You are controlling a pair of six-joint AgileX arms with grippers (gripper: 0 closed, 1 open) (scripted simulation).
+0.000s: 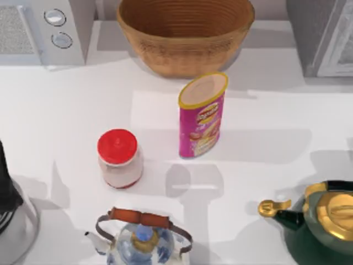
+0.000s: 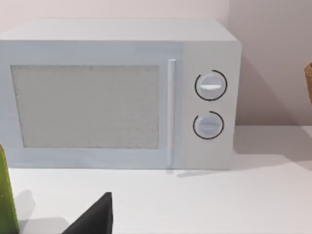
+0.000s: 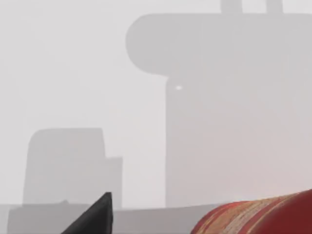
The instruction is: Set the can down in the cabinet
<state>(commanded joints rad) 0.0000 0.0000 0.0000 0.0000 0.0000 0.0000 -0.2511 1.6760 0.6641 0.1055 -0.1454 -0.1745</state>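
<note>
Top view gives you the can (image 1: 202, 115) upright near the middle of the white desk (image 1: 66, 121) — a tall pink cylinder with a yellow rim and a pale flat lid. Just behind it sits a woven basket (image 1: 185, 38), round and ribbed, its inside bare as far as you can see. To the can's left stands a squat glass jar (image 1: 119, 159) with a red screw lid, pale contents inside. At the near edge you have a glassy blue-patterned kettle (image 1: 142, 238) with a brown strap handle, and a glossy dark green teapot (image 1: 322, 223) with gold lid and spout at the right. A white microwave (image 1: 41, 30) with two round dials occupies the far left corner; the cabinet (image 1: 325, 36) stands at the far right.

Whether either hand is released or clenched you cannot tell.
</note>
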